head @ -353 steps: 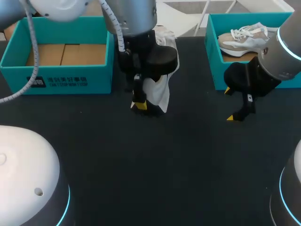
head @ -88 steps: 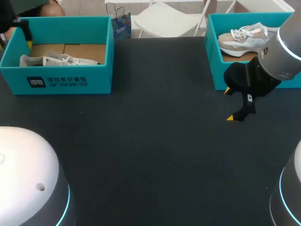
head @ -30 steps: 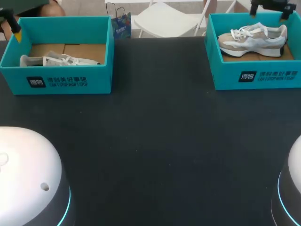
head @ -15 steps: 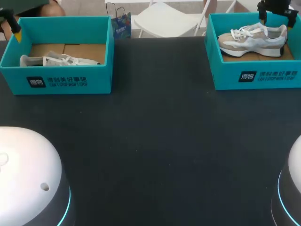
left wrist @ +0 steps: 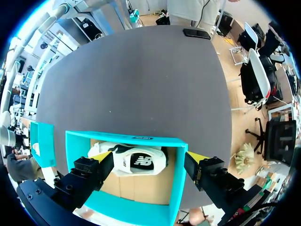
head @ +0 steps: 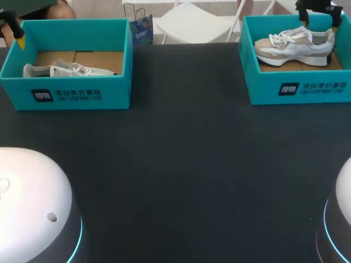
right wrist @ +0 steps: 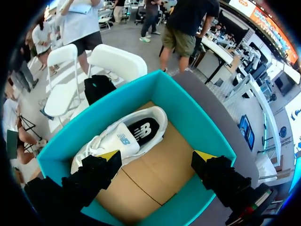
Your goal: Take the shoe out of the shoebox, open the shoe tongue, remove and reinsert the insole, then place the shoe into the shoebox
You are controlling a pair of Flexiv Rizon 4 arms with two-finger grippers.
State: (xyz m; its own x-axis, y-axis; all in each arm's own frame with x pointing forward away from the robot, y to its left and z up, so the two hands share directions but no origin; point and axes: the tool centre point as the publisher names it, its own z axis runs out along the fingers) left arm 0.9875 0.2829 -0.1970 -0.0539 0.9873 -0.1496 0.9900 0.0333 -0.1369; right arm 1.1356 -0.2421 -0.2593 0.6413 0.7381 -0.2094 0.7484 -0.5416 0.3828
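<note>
Left gripper (left wrist: 149, 157) and right gripper (right wrist: 157, 154) hover, both jaws spread wide.
Beneath the right jaws a white-and-beige sneaker (right wrist: 120, 136) lies in a teal cardboard shoebox (right wrist: 193, 113); beneath the left jaws, a white sneaker (left wrist: 121, 162) in a second teal box (left wrist: 175, 188).

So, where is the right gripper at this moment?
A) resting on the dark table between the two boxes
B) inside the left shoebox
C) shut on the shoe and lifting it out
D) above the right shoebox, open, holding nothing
D: the right gripper hangs above the right shoebox with its fingers wide apart, and the shoe lies in the box below it, not held.
</note>
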